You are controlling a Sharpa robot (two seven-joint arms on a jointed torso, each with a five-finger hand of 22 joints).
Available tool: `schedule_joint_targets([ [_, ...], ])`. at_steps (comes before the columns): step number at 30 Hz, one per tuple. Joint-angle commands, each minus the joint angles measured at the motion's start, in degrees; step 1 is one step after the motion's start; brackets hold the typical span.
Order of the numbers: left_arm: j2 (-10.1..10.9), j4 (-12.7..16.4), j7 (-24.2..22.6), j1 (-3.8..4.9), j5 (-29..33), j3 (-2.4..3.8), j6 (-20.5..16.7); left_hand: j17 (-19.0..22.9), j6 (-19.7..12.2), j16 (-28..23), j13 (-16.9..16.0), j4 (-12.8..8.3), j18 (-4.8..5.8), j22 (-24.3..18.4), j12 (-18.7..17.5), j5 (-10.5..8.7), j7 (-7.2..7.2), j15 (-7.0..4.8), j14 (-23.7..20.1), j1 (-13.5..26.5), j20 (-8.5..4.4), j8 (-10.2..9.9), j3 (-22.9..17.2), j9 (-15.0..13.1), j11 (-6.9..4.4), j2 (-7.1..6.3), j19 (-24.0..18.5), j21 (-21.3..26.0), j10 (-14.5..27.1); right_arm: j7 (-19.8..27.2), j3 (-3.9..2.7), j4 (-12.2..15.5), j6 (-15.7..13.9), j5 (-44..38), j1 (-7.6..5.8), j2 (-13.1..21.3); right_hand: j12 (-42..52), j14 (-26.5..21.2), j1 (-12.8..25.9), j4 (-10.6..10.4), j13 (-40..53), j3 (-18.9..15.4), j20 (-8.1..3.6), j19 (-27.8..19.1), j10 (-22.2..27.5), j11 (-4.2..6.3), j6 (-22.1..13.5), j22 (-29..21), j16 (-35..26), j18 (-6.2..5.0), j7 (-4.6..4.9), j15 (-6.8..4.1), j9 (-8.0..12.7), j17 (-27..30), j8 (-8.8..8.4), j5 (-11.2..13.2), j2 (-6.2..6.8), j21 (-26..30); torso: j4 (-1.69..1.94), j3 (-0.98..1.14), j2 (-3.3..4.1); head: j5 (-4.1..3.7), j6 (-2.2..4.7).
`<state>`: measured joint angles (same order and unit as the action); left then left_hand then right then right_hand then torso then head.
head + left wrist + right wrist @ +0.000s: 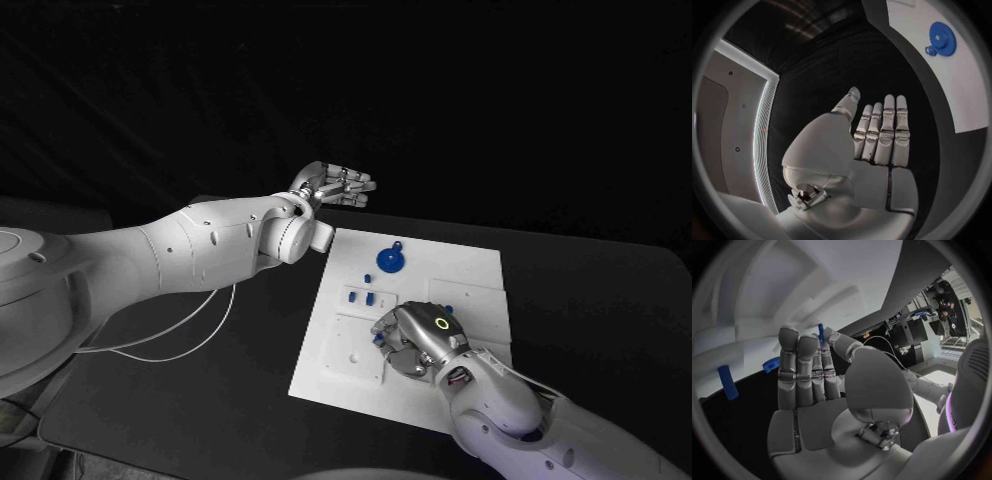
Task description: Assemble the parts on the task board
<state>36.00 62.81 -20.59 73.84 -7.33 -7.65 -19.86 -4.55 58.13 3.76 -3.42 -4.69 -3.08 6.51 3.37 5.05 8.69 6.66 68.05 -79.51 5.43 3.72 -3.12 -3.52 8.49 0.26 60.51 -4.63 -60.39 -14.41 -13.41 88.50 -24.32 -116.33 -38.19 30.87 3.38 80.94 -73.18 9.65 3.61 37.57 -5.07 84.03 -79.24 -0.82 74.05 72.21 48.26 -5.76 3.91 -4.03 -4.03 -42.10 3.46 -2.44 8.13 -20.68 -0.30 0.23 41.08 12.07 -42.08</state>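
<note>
The right hand (421,338) is hovering over the white board's (469,262) middle, pinching a small blue peg (821,332); it should lower it squarely. The left hand (335,186) is waiting open-fingered beyond the board's far corner.

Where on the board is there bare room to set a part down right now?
The task board is bare along its far-right part, right of the blue gear, and at its near-left corner. It is crowded mid-board, around the small blue parts and the right hand.
</note>
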Motion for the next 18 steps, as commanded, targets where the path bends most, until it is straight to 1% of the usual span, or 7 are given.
schedule_joint_targets([
  [1,-0.15,0.12,-0.18,0.04,0.21,0.05,0.36,0.08,0.11,-0.1,0.05,-0.03,-0.32,-0.05,0.18,-0.14,-0.08,0.02,-0.45,-0.16,0.38,-0.09,0.24,-0.05,0.02,-0.01,0.16,-0.3,0.54,-0.46,0.06,-0.3,1.17,-1.0,0.08,-0.2,0.22,0.44,-0.66,0.0,0.03,0.52,-0.48,2.27,-0.33,0.2,0.38,0.01,-0.45,-1.03,0.06,-0.14,-0.08,-0.18,0.24,-0.33,0.01,-0.28,0.05,-0.01,0.0,0.01,-0.03],
  [18,-0.54,-0.05,0.08,0.04,0.16,0.05,0.74,0.1,0.1,-0.1,0.04,-0.04,-0.38,-0.2,0.18,-0.18,-0.07,0.08,-0.65,-0.22,0.44,-0.09,0.27,-0.05,0.08,-0.04,0.15,-0.35,0.73,-1.0,0.31,-0.67,3.7,-1.3,0.07,-0.71,0.2,0.32,-0.56,-0.07,0.02,0.24,-0.44,2.18,-0.17,0.16,0.22,-0.2,-0.57,-1.03,0.12,-0.1,-0.07,-0.28,0.22,-0.33,-0.16,0.21,-0.03,-0.03,-0.01,0.03,-0.24],
])
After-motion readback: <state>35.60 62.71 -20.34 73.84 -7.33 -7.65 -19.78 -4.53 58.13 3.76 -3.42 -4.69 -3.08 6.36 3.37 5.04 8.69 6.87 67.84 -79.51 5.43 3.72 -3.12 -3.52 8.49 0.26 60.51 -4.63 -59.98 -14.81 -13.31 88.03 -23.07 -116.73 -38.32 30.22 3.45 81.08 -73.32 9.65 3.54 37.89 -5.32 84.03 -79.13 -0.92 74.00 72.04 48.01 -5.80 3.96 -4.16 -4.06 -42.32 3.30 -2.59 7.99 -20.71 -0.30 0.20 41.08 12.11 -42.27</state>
